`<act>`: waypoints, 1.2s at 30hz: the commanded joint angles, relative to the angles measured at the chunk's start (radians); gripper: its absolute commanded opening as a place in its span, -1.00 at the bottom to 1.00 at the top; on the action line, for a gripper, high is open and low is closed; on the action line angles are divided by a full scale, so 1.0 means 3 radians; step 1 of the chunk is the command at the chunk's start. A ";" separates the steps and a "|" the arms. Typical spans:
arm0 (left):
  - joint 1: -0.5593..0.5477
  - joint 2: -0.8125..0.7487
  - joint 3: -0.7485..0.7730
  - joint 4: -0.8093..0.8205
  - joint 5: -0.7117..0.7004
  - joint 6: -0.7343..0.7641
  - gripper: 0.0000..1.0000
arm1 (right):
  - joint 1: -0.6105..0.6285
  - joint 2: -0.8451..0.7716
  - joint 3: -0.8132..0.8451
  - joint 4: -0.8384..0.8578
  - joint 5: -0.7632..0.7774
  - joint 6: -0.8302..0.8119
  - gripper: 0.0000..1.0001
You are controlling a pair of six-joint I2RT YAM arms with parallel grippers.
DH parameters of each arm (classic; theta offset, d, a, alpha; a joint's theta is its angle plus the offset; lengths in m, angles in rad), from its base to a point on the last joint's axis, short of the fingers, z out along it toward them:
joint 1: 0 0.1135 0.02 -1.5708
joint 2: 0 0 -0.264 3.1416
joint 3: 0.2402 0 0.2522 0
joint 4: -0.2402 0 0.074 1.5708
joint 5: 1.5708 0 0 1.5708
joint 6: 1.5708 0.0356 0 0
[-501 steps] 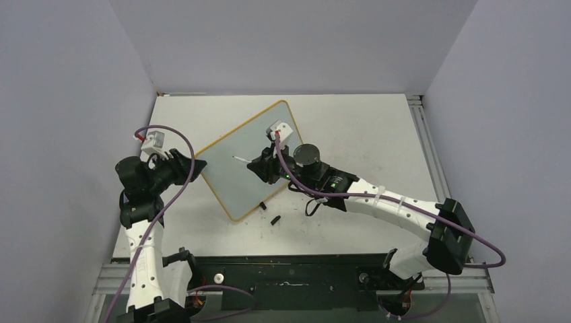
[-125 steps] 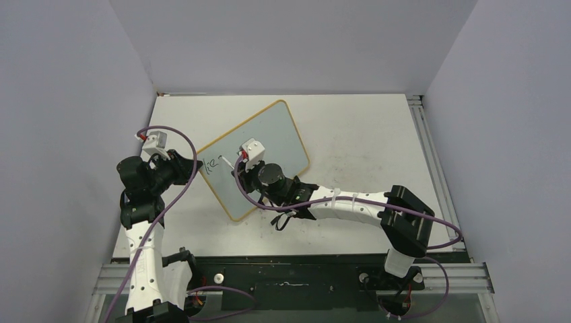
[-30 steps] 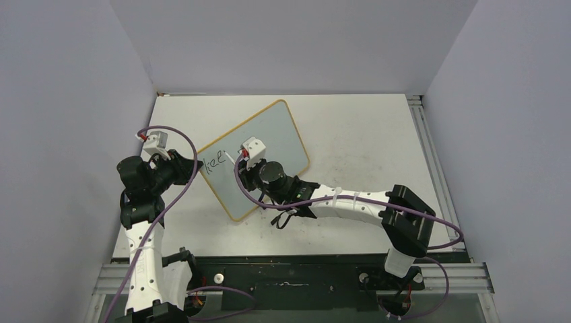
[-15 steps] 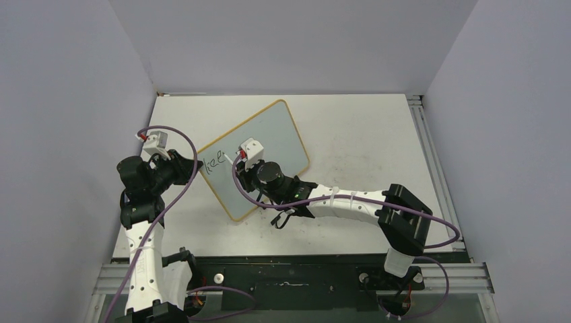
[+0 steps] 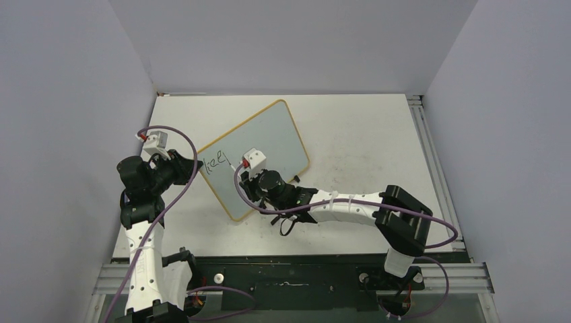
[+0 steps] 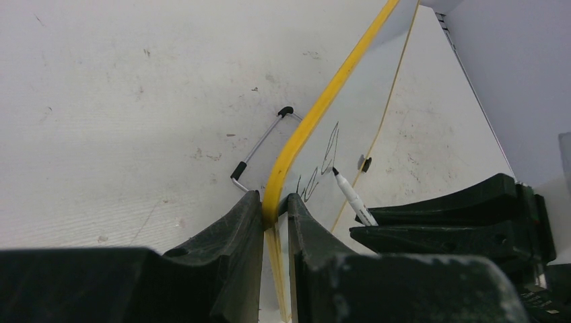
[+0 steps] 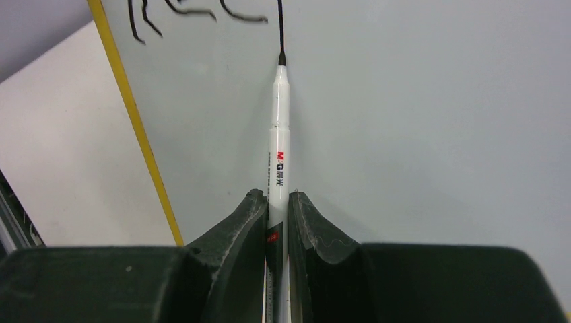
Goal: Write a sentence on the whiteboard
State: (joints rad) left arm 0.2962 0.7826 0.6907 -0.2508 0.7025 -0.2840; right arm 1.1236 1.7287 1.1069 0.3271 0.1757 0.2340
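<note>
One whiteboard [image 5: 269, 134], its yellow rim pinched between the two fingers [image 6: 232, 235] of the left gripper [image 6: 275, 202]. One marker [image 7: 279, 134], clamped between the two fingers [image 7: 237, 229] of the right gripper [image 7: 276, 198], its tip ahead of them. One short run of black writing [image 5: 214, 163] just past that tip. One bent wire stand [image 6: 259, 149] with two black ends, ahead of the left fingers. Two grippers in all.
</note>
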 commanded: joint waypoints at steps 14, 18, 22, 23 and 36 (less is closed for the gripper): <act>-0.0010 -0.0046 0.0126 -0.0015 -0.0076 0.0072 -1.00 | 0.0136 -0.0569 -0.0250 -0.0088 0.0063 0.0027 -0.89; -0.0011 -0.0043 0.0127 -0.0013 -0.0075 0.0072 -1.00 | 0.0065 -0.0482 0.0002 -0.0100 0.0039 -0.0117 -0.89; -0.0008 -0.0041 0.0126 -0.0012 -0.0071 0.0072 -1.00 | -0.0040 -0.0323 0.0184 -0.0092 -0.0073 -0.0153 -0.89; -0.0008 -0.0037 0.0125 -0.0013 -0.0069 0.0072 -1.00 | -0.0054 -0.0288 0.0225 -0.0084 -0.0100 -0.0156 -0.89; -0.0010 -0.0027 0.0125 -0.0008 -0.0067 0.0072 -1.00 | -0.0120 -0.0052 0.0397 -0.0108 -0.0280 -0.0147 -0.89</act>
State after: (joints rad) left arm 0.2951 0.7795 0.6907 -0.2516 0.7036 -0.2840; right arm 1.0870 1.7145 1.1786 0.2588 0.1177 0.1940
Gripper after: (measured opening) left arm 0.151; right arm 0.151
